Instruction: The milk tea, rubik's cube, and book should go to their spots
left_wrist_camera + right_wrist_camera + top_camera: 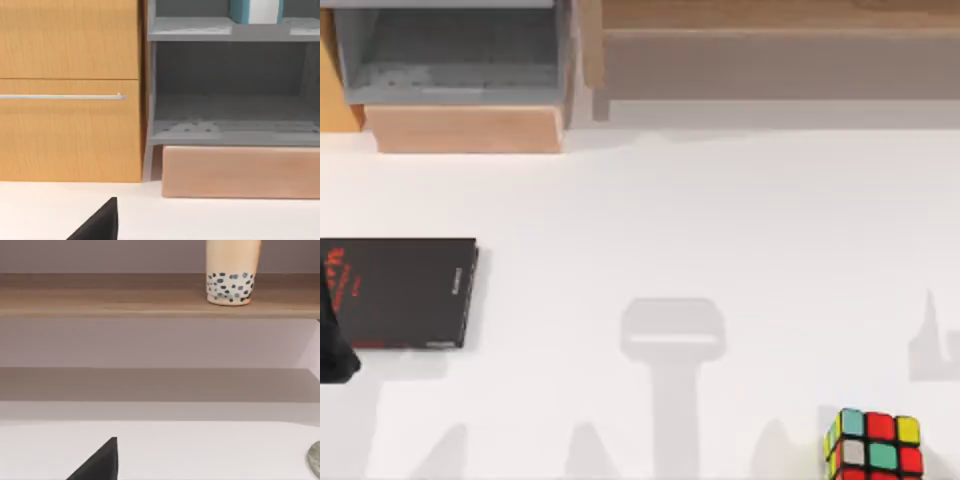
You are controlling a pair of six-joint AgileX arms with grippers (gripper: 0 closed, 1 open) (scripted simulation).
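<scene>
White tabletop (720, 230), backed by a wood-and-grey cabinet (460, 70) at top left and a long wooden shelf (770, 50) at top right. Black book with red lettering (400, 292): flat near the left edge. Teal-blue book (256, 11): upright on the cabinet's upper grey shelf, white edge showing. Milk tea (232, 272): peach cup with dark pearls at its base, upright on the wooden shelf. Rubik's cube (873, 444): black-edged, with teal, red, yellow, white and green stickers, on the table at bottom right, well apart from the black book. Left gripper (335, 345): dark form at the left edge, overlapping the black book; finger state could not be told.
</scene>
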